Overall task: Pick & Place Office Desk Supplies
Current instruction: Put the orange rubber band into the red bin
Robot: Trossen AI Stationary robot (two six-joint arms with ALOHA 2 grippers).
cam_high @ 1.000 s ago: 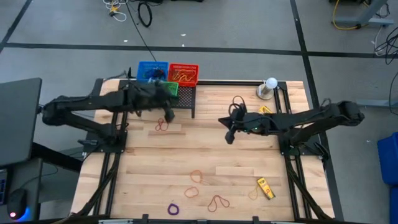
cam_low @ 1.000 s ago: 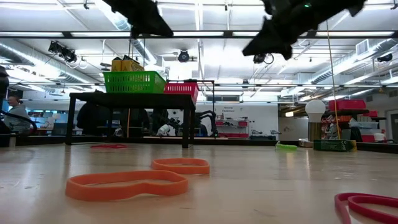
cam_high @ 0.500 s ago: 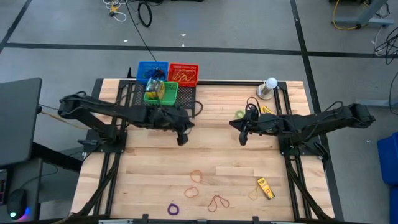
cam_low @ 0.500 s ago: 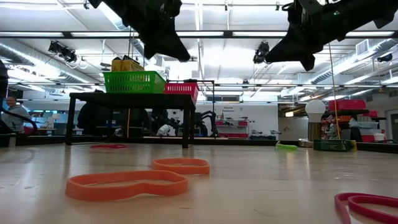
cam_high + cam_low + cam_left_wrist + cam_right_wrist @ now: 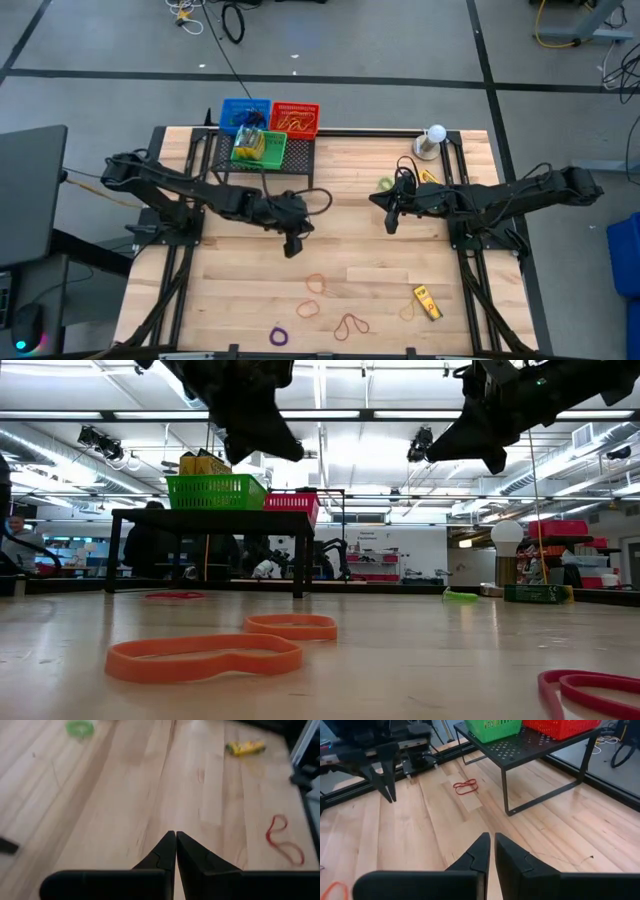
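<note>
Several rubber bands point(image 5: 316, 283) lie flat on the wooden table near its front edge. A yellow crayon box point(image 5: 427, 301) lies to their right. A green band point(image 5: 386, 184) and another crayon box point(image 5: 428, 176) lie at the far right. A red band point(image 5: 465, 786) rests beside the rack. My left gripper point(image 5: 292, 248) hangs shut and empty over the table's middle, fingers slanting down point(image 5: 175, 834). My right gripper point(image 5: 389, 226) hovers right of centre, near the green band, with only a narrow gap between its fingertips point(image 5: 491, 836) and nothing in it.
A black rack point(image 5: 302, 158) at the far left carries a green basket point(image 5: 259, 147); blue point(image 5: 244, 113) and red point(image 5: 295, 118) baskets stand behind it. A white ball on a round base point(image 5: 432, 140) stands at the far right. Bare wood lies between the two grippers.
My left gripper has swung away from the rack toward the near edge and a little to the right. It has sunk and tipped further down. My right gripper has drawn back a little toward the right edge, then kept still.
</note>
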